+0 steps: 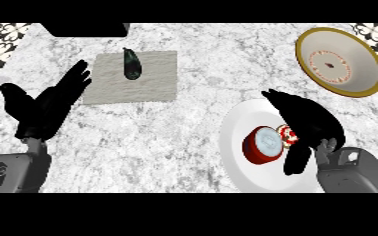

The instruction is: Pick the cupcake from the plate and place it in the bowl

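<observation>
Marbled white-grey counter [192, 130] fills our view, the ground for every item we list. Next in size, a white plate [236, 165] sits at lower right; beyond it, toward the upper right corner and well apart, a gold-rimmed bowl [353, 91] with a pale inside, tilted toward us. A pale grey mat [159, 87] lies at upper left, and on it a small dark elongated object [131, 64] that we cannot identify; a black block [85, 28] shows at the top edge. Our left hand [48, 105] rests open at the left, fingers straight and up. Our right hand [310, 125] hangs over the plate's right part, fingers curved downward beside the cupcake and a thumb reaching below it; we cannot tell whether they touch it, and we judge nothing is held yet. Smallest: the cupcake [266, 144], on the plate just left of the right hand, standing upright, red wrapper to the lower left, pale round face toward us, a red-and-white patterned bit at its right. Risk, in our judgement: being upright and round, it may tip and roll across the smooth plate if the fingers meet it off-centre while closing.
</observation>
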Available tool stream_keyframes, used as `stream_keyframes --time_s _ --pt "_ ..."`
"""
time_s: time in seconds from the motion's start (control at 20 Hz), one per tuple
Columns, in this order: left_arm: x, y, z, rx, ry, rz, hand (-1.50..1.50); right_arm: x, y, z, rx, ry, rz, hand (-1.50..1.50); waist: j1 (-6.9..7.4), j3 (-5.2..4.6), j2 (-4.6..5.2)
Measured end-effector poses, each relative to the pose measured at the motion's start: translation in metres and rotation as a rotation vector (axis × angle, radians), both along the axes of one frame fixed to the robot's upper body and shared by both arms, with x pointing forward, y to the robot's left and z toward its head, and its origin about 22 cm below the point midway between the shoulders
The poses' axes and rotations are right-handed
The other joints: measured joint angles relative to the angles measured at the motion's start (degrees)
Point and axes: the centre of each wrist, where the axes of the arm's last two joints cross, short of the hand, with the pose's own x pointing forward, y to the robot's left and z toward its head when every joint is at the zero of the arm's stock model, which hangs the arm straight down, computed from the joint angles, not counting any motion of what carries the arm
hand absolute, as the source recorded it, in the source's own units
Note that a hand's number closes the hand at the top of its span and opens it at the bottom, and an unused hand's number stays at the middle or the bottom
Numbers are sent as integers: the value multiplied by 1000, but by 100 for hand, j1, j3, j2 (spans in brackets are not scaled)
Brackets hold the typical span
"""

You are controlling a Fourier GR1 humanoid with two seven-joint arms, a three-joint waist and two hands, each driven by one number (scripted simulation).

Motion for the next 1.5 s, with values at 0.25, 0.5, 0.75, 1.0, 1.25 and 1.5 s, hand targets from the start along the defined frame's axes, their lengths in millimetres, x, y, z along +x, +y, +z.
stream_keyframes --time_s 0.25,0.5,0.75,1.0,1.25,1.5 --pt "-1 -7 2 1 3 -1 0 1 2 -14 -19 18 -13 -150 -3 -1 -1" --pt "-2 1 -2 -2 5 -4 0 15 -4 -27 -29 37 -31 -150 2 -1 2" --pt "0 -1 -1 -8 0 -3 0 24 -8 -46 -33 43 -39 -150 1 1 2" --pt "-3 1 -1 -7 3 -2 0 29 -14 -64 -32 50 -39 -150 4 0 1" --pt "0 -6 1 -1 -3 -5 0 35 -21 -70 -18 19 -13 150 0 -6 -6" --pt "1 1 2 3 7 -5 0 35 -23 -80 -1 -39 16 150 -1 -19 -20"
